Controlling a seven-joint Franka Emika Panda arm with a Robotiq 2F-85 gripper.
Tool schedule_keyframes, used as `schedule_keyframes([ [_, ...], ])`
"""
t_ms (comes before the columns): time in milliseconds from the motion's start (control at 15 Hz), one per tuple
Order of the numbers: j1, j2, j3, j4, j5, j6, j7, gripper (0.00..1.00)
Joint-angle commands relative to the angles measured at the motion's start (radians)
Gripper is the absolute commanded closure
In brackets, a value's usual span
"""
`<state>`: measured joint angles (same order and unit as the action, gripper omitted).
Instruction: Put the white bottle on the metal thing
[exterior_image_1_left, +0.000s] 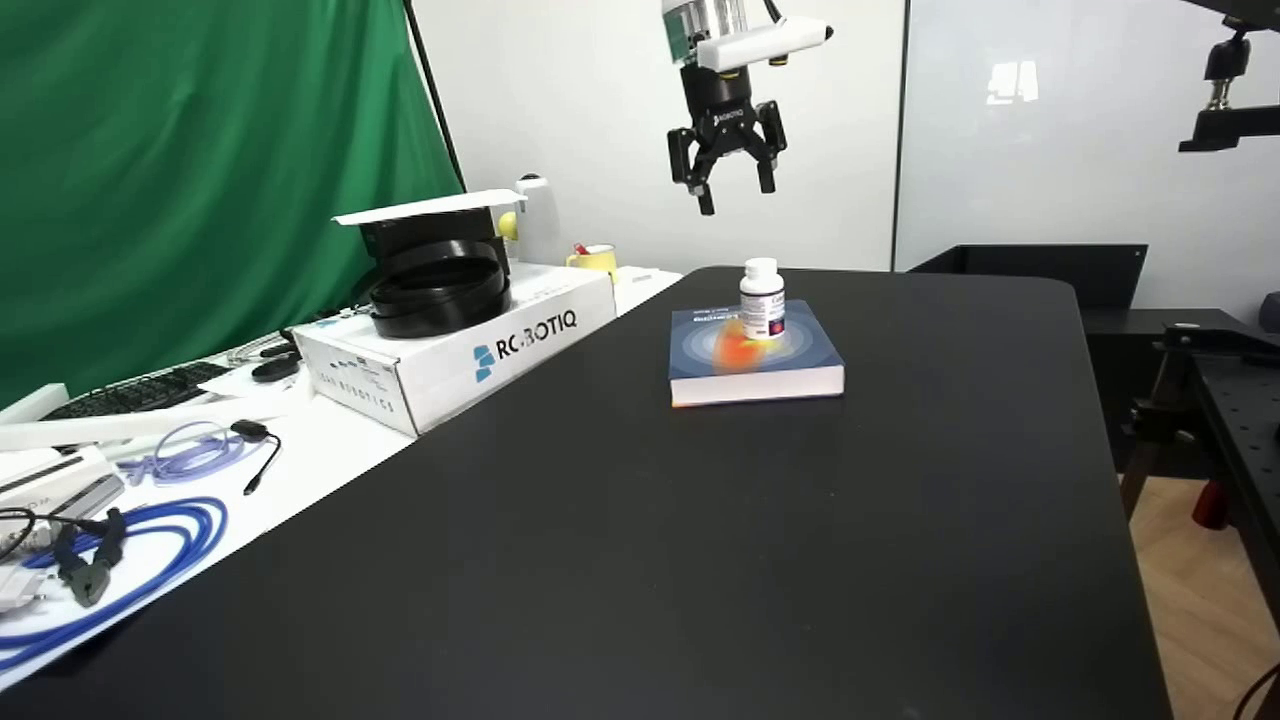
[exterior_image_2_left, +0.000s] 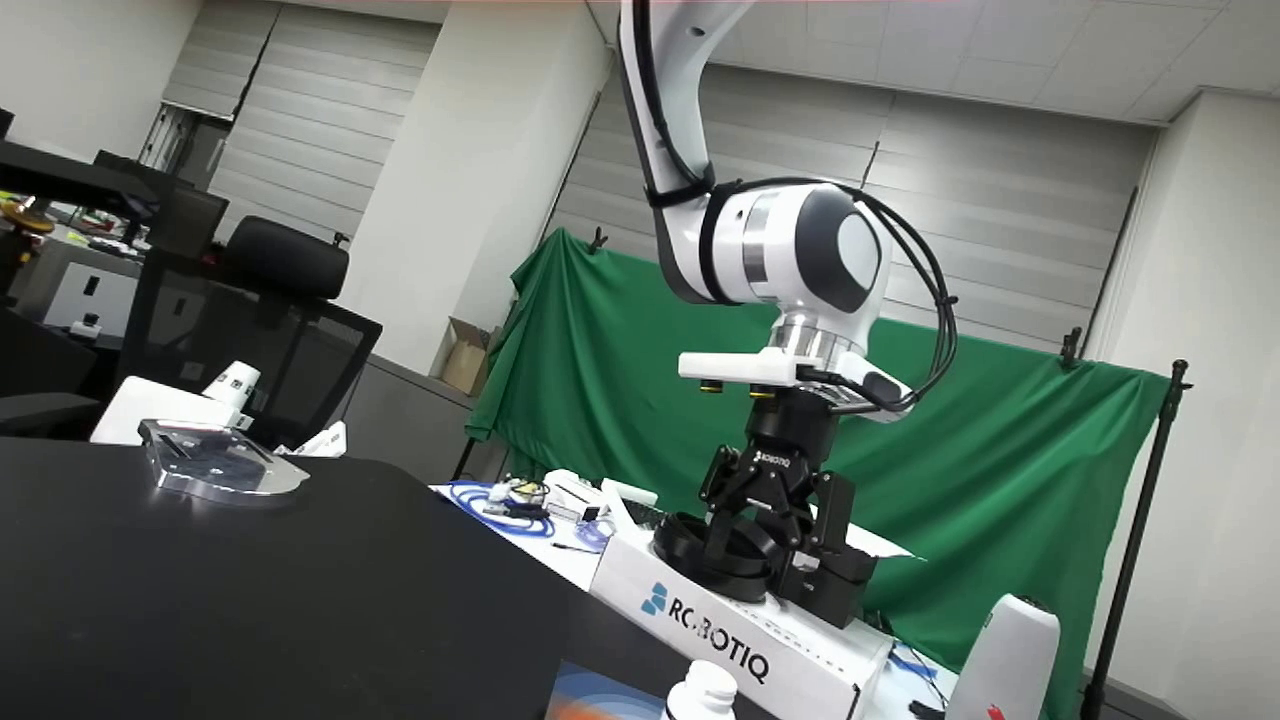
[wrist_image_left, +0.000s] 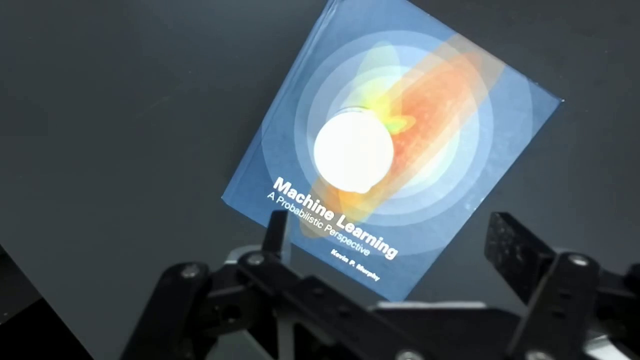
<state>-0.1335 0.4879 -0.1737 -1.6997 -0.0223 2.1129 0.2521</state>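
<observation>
The white bottle (exterior_image_1_left: 763, 300) stands upright on a blue book (exterior_image_1_left: 757, 387) on the black table. In an exterior view only its top (exterior_image_2_left: 702, 688) shows at the bottom edge. In the wrist view I look down on its white cap (wrist_image_left: 354, 150), beyond the fingertips. A shiny, silvery, partly see-through flat block (exterior_image_2_left: 222, 465), which may be the metal thing, sits on the table at the far left of an exterior view. My gripper (exterior_image_1_left: 737, 190) is open and empty, high above the table and apart from the bottle. Its two fingers stand wide apart in the wrist view (wrist_image_left: 395, 235).
The black table (exterior_image_1_left: 640, 560) has a rounded far corner. Beside it, a white Robotiq box (exterior_image_1_left: 470, 350) with black rings (exterior_image_1_left: 440, 290) stands on a white table with cables (exterior_image_1_left: 190, 540) and a yellow mug (exterior_image_1_left: 597, 260). An office chair (exterior_image_2_left: 250, 330) stands behind the silvery block.
</observation>
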Motion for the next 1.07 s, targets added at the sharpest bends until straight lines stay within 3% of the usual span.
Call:
schedule_keyframes([
  [0,0.004,0.003,-0.002,-0.013,-0.005,0.026,0.011,0.0],
  [467,0.007,0.026,-0.006,-0.092,0.005,0.134,0.025,0.0],
  [1000,-0.036,0.024,0.003,-0.142,0.093,0.194,-0.012,0.0],
])
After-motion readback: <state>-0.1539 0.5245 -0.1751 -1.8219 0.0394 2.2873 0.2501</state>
